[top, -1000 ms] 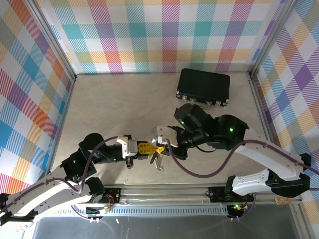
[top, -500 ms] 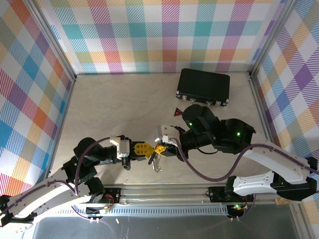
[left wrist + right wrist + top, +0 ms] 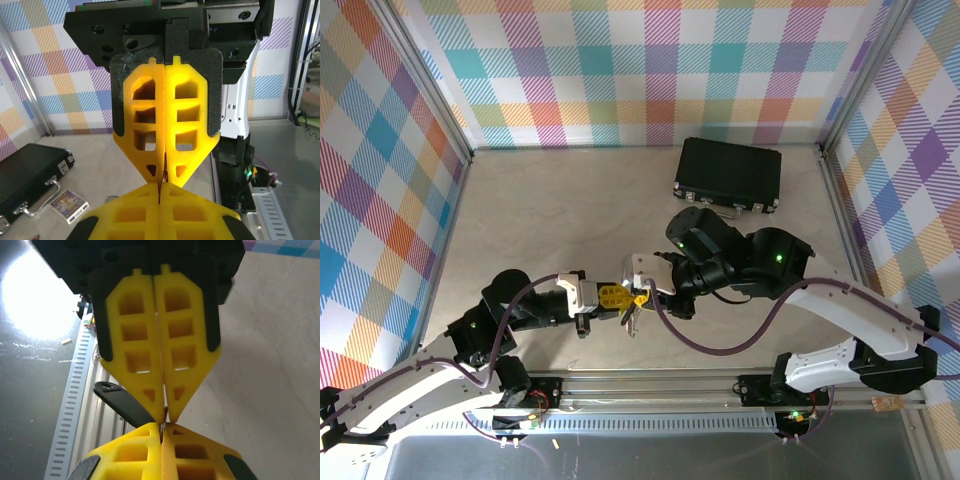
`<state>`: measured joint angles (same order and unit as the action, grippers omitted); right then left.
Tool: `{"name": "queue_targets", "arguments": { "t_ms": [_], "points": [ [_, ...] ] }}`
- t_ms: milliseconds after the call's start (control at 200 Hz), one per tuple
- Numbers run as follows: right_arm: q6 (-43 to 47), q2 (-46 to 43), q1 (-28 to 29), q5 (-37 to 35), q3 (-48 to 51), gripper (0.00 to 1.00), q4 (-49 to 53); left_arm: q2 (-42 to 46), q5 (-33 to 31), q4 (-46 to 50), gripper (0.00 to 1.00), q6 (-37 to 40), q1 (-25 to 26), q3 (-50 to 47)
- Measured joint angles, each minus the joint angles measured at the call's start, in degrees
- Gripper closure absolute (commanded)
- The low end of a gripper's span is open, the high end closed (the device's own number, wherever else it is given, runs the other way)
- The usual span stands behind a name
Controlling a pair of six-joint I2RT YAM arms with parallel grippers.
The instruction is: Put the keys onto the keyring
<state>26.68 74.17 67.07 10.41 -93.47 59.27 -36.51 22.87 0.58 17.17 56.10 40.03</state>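
The left gripper (image 3: 619, 298) and the right gripper (image 3: 641, 298) meet nose to nose above the table (image 3: 550, 220). Their yellow tips are touching.

Both grippers are squeezed tight shut. There is no gap between the fingers (image 3: 159, 115) on either one.

From the left wrist camera, the left gripper (image 3: 159, 192) points up from the bottom. The right gripper (image 3: 164, 170) comes down to meet it. A thin little bit sits right where the tips touch. It is too small to tell what it is or which gripper pinches it.

From the right wrist camera, the right gripper (image 3: 161, 432) is at the bottom and the left gripper (image 3: 164, 410) is above it. The black key (image 3: 122, 402) sticks out from the spot where the tips meet. It leans away to one side of the left gripper's tip, and it has a small hole near its far end.

From above, the keys (image 3: 631, 322) hang as a small dark and shiny bunch just under the two tips. They are too small there to tell one from the other. I cannot make out the ring.

A black case (image 3: 728, 175) lies on the table past the right gripper, well apart from it. A small card (image 3: 69, 205) lies just beside the case.
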Motion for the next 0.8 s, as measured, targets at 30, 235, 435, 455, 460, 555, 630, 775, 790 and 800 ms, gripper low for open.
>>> {"name": "queue_targets", "arguments": {
  "t_ms": [30,235,435,455,460,555,630,775,790,800],
  "points": [
    [0.02,0.0,0.0,-0.07,-0.02,1.0,0.24,-0.04,0.09,0.2,1.0,0.02,0.02,0.04],
    [-0.59,-0.94,0.02,0.81,0.52,0.93,-1.4,1.36,0.59,-0.74,1.0,-0.7,0.02,0.17],
    [-2.99,-6.16,0.26,4.22,5.29,0.87,-8.87,3.76,2.84,-8.83,1.0,-5.6,0.02,-2.14],
    [-3.19,-6.58,0.26,4.55,5.57,0.87,-9.18,3.76,3.06,-9.68,1.0,-5.97,0.02,-2.45],
    [-3.3,-6.69,0.26,4.66,5.64,0.87,-9.27,3.76,3.19,-10.03,1.0,-6.19,0.02,-2.56],
    [-3.89,-7.5,0.42,5.79,5.95,0.9,-10.45,3.89,4.11,-14.12,1.0,-8.44,0.02,-3.8],
    [-4.11,-7.5,0.42,6.29,5.95,0.93,-10.6,3.91,4.59,-16.59,1.0,-9.57,0.02,-4.74],
    [-4.7,-7.48,0.42,6.4,6.01,0.8,-10.58,3.89,4.72,-19.08,1.0,-10.84,0.02,-5.95],
    [-4.74,-7.48,0.42,6.4,6.01,0.78,-10.62,3.89,4.7,-19.15,1.0,-11.02,0.02,-5.97],
    [-5.07,-7.45,0.42,6.43,6.01,0.75,-10.62,3.87,4.7,-19.21,1.0,-11.04,0.02,-6.01]
  ]
}}
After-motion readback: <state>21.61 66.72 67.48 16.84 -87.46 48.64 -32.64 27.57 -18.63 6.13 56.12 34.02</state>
